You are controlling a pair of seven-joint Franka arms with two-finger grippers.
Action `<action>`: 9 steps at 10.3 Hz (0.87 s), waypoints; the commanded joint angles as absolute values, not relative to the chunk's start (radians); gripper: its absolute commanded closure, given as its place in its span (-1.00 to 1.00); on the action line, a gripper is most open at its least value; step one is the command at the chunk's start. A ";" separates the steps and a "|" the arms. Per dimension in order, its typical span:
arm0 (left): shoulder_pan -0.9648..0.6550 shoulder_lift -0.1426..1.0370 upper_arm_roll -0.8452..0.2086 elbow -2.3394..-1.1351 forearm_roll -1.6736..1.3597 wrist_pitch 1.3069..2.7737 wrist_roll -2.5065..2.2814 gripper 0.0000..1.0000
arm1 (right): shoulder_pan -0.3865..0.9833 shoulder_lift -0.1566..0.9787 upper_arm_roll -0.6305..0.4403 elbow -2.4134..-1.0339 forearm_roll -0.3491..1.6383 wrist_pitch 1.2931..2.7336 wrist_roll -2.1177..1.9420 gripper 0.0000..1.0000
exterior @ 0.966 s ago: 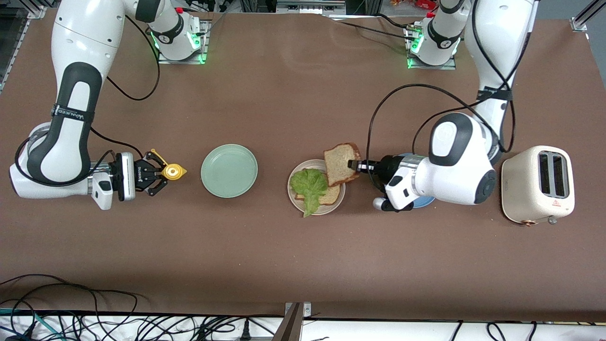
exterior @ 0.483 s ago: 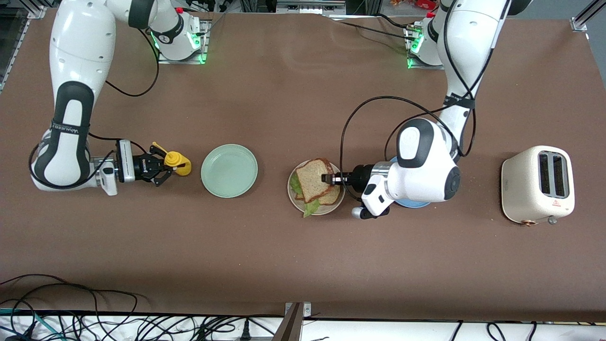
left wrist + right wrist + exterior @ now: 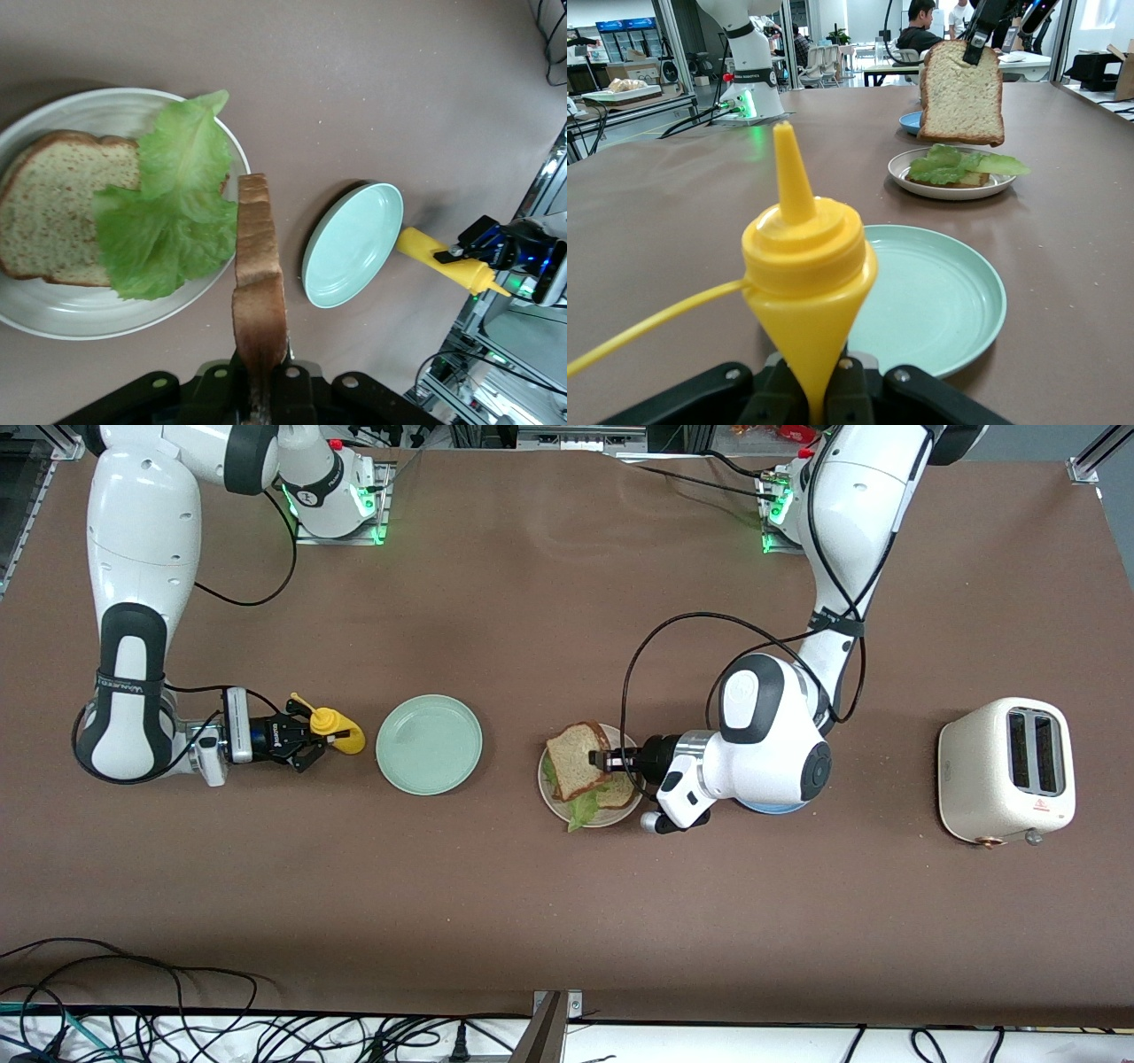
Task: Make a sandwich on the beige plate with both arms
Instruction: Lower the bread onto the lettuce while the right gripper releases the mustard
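The beige plate [image 3: 620, 812] holds a brown bread slice [image 3: 623, 793] with a green lettuce leaf [image 3: 580, 811] lying on it. My left gripper [image 3: 604, 761] is shut on the crust of a second bread slice [image 3: 576, 759], which hangs upright just above the lettuce [image 3: 957, 164]. In the left wrist view that slice [image 3: 259, 283] shows edge-on between the jaws, beside the plate's rim [image 3: 53, 324]. My right gripper [image 3: 307, 737] is shut on a yellow squeeze bottle [image 3: 339, 735] low over the table at the right arm's end.
A mint-green plate [image 3: 429, 744] lies between the bottle and the beige plate. A blue plate [image 3: 764, 808] is mostly hidden under the left arm. A cream toaster [image 3: 1005, 771] stands toward the left arm's end. Cables run along the table edge nearest the camera.
The left gripper has carried the second slice from beside the beige plate to over the lettuce. The right gripper has come down a little and turned the bottle.
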State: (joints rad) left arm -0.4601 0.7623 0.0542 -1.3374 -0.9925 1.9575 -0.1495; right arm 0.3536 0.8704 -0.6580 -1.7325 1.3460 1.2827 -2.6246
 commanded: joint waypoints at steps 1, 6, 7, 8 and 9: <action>-0.477 0.795 0.069 -1.307 -1.046 1.956 -0.158 1.00 | 0.348 0.903 -0.655 -1.732 1.394 1.267 -2.684 1.00; -0.476 0.825 0.071 -1.307 -1.045 1.957 -0.144 1.00 | 0.322 0.902 -0.663 -1.718 1.378 1.261 -2.661 -1.00; -0.476 0.836 0.071 -1.307 -1.043 1.962 -0.144 1.00 | 0.296 0.902 -0.664 -1.710 1.362 1.265 -2.655 -1.00; -0.476 0.838 0.071 -1.310 -1.040 1.988 -0.141 1.00 | 0.263 0.902 -0.672 -1.697 1.327 1.266 -2.637 -1.00; -0.476 0.850 0.071 -1.309 -1.037 1.991 -0.140 1.00 | 0.236 0.899 -0.678 -1.659 1.274 1.261 -2.602 -1.00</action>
